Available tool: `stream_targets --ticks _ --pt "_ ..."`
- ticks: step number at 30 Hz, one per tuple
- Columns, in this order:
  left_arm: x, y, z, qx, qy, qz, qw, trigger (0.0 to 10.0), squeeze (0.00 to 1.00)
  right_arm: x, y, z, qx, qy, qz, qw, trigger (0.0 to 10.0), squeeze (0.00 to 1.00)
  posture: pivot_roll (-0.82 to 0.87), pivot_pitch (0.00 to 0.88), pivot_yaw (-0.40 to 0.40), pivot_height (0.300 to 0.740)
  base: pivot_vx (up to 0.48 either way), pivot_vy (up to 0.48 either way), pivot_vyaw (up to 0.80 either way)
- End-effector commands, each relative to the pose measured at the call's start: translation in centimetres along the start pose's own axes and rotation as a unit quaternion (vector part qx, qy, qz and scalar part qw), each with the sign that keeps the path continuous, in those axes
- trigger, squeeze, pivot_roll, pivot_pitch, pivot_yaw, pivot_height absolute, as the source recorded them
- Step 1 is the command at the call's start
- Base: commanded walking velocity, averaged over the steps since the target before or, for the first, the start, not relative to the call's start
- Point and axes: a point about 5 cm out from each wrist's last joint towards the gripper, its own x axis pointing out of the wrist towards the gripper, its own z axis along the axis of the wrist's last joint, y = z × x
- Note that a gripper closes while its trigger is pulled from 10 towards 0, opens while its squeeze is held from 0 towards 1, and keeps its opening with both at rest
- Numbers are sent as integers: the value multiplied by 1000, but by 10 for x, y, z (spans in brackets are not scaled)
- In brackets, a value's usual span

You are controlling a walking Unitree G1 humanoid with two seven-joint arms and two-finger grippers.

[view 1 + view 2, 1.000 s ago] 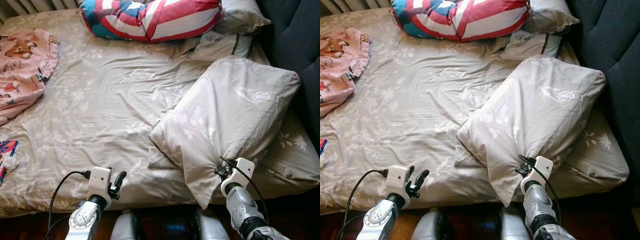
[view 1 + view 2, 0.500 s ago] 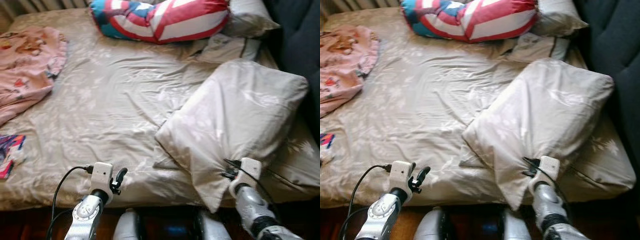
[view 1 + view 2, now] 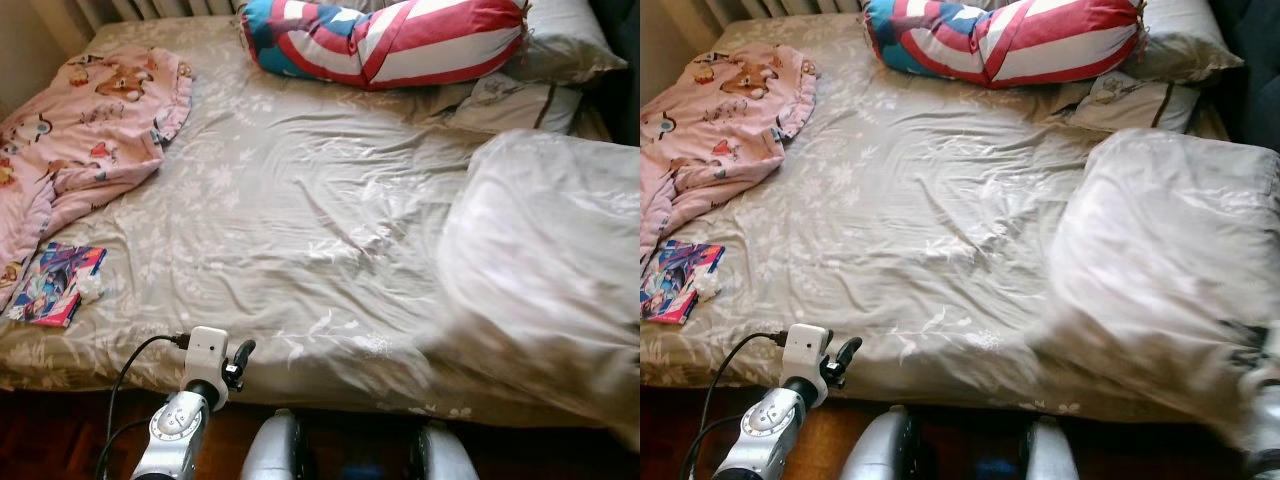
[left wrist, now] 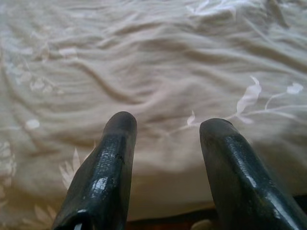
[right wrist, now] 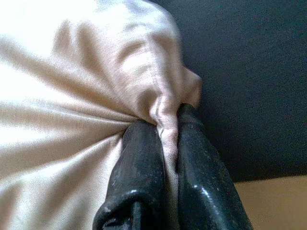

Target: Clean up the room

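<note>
Open stretch of rumpled bed sheet (image 3: 300, 220) straight ahead of the left end effector (image 4: 165, 143), fingers apart, nothing between them. Farther ahead, blocked by striped bolster (image 3: 390, 40). Off to its left, pink blanket (image 3: 80, 130) and booklet (image 3: 55, 283). To its right, big pillow (image 3: 550, 290), pinched by right end effector (image 5: 165, 139).

We find no readable text, label, brand, number or sign. The small colourful booklet (image 3: 55, 283) near the left edge of the bed (image 3: 300, 230) has a printed cover, but we cannot make out any lettering on it. The pink garment (image 3: 85, 130) carries cartoon animal prints, with no words we can read. The red, white and blue striped pillow (image 3: 385, 40) bears pattern only. The small pillow (image 3: 515, 100) beside it has a faint mark, too small for us to read.
</note>
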Motion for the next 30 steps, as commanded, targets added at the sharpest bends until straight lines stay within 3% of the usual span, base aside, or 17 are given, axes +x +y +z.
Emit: stream_targets --ticks 1,4,7,8,9,11,12,13,22,23,25,28,30 --pt "-5 4 -9 3 14 4 1000 10000 0 1 -44 21 22 -24 -93 995 0 0 -107 150 83 656 0 0 0" --pt "-6 4 -10 4 14 3 1000 10000 0 0 -71 33 26 -33 -135 990 0 0 -116 150 84 656 0 0 0" --pt "-6 3 -11 5 16 1 1000 10000 0 0 -75 29 21 -9 -136 990 0 0 -123 149 86 656 0 0 0" --pt "-6 3 -12 6 17 1 1000 10000 0 0 -71 24 16 2 -127 992 941 0 -124 150 87 656 0 0 0" --pt "-6 2 -12 6 18 -1 1000 10000 0 0 -57 11 11 19 -104 994 10000 0 -115 151 93 656 0 0 0" --pt "-6 1 -13 6 18 -3 1000 10000 0 0 -50 4 14 30 -94 995 10000 0 -111 152 96 656 0 0 0" --pt "-6 1 -13 7 17 -4 1000 10000 0 -1 -40 -7 31 43 -84 995 10000 882 -104 151 99 656 0 0 0" --pt "-6 1 -12 7 16 -5 1000 10000 0 -2 -33 -13 39 49 -75 995 10000 1000 -93 150 103 656 0 0 0" --pt "-4 -1 -11 9 14 -12 1000 10000 0 -3 -8 -18 35 53 -48 997 10000 1000 -92 148 108 656 0 0 0" --pt "-4 -1 -11 8 14 -12 1000 10000 0 -2 -4 -15 34 41 -42 998 10000 0 -93 149 109 656 0 0 0" --pt "-4 -1 -11 8 14 -13 1000 10000 0 -2 1 -12 31 29 -34 999 10000 0 -97 148 108 656 0 0 0" --pt "-4 -1 -12 7 17 -12 1000 10000 0 -3 22 -9 24 3 5 1000 10000 0 -100 148 107 656 0 0 0" --pt "-4 0 -12 6 19 -10 1000 10000 0 -8 54 -9 25 -22 73 997 10000 0 -98 144 104 656 0 0 0"
